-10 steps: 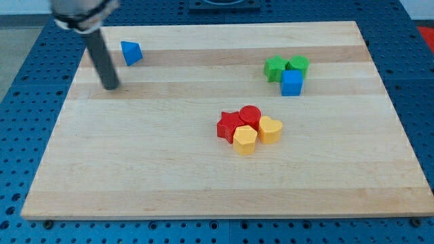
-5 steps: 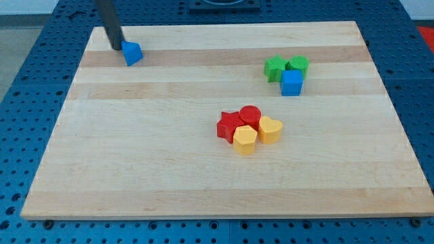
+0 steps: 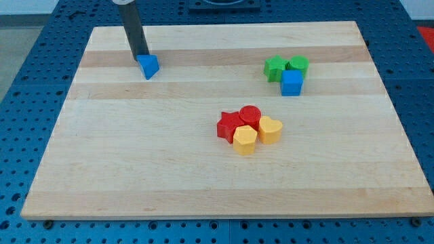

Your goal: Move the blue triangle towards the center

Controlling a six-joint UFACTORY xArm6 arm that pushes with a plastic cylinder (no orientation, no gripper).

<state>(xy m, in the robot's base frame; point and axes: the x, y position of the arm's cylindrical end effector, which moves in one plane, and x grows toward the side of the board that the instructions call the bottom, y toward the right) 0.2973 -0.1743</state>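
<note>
my tip [image 3: 140, 55]: the lower end of my dark rod sits at the upper-left edge of the blue triangle [image 3: 148, 66], touching it or just about; the exact contact line is hard to make out.
my rod: it runs up and out of the view's top edge, so its upper part and the arm are cut off.
hand state: i carry no gripper, only the bare rod, so nothing is grasped; the rod merely stands against the block.
blue triangle: lies in the board's upper left part, well apart from both clusters, pointed end toward the view's bottom.
green pair: a green block [image 3: 274, 68] of star-like shape and a rounder green block [image 3: 298, 65] touch side by side near the view's upper right; their lower edges are partly hidden by the blue cube [image 3: 291, 83] in front.
centre cluster: red star [image 3: 230, 125], red cylinder [image 3: 250, 116], yellow heart [image 3: 270, 129] and a yellow block [image 3: 245, 140] that looks hexagonal are packed together, touching; the yellow ones cover the lower parts of the red ones.
wooden board [image 3: 169, 169]: pale, striped grain, its corners lying on a blue perforated table [image 3: 20, 61] that is cut off on all sides.
top edge: a dark shape above the board is cropped, and i cannot tell what it is.
writing: no readable letters or marks show anywhere.
</note>
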